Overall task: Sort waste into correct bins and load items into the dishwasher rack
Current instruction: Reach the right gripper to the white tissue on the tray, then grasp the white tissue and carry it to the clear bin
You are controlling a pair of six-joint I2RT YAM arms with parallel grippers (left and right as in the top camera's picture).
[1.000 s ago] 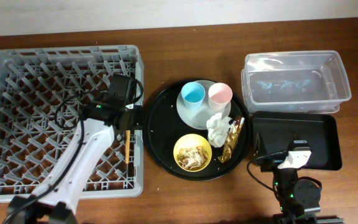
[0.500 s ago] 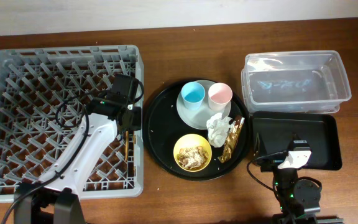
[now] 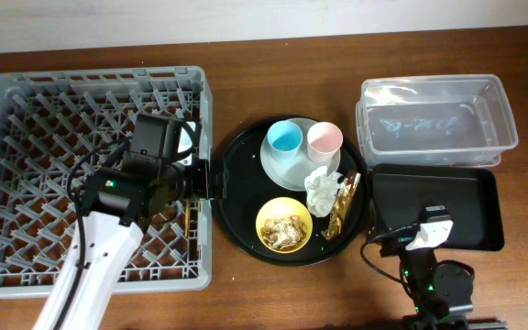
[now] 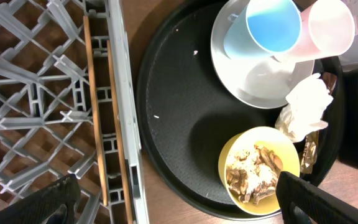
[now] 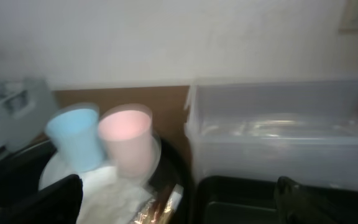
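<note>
The chopsticks [image 4: 94,112] lie flat in the grey dishwasher rack [image 3: 26,110] along its right wall. My left gripper [image 4: 185,202] hangs open above that wall, holding nothing. On the round tray, a pale plate [image 3: 287,171] carries the blue cup [image 3: 284,138] and the pink cup [image 3: 324,138]. Beside them lie the white napkin [image 3: 320,189] and the gold wrapper [image 3: 342,209]. The yellow bowl [image 3: 284,225] holds tan food scraps [image 4: 253,174]. My right gripper [image 5: 182,205] stands open and empty near the table's front, facing the cups.
The large round black tray [image 3: 236,183] sits between the rack and the bins. The clear tub [image 3: 434,119] stands at the back right, with the shallow black tray [image 3: 438,206] just in front of it. My right arm's base [image 3: 434,284] sits at the front edge.
My left gripper has gone from shut to open and let go of the chopsticks, which stay in the rack. The left arm has risen and swung its wrist. The right arm has just started to move.
</note>
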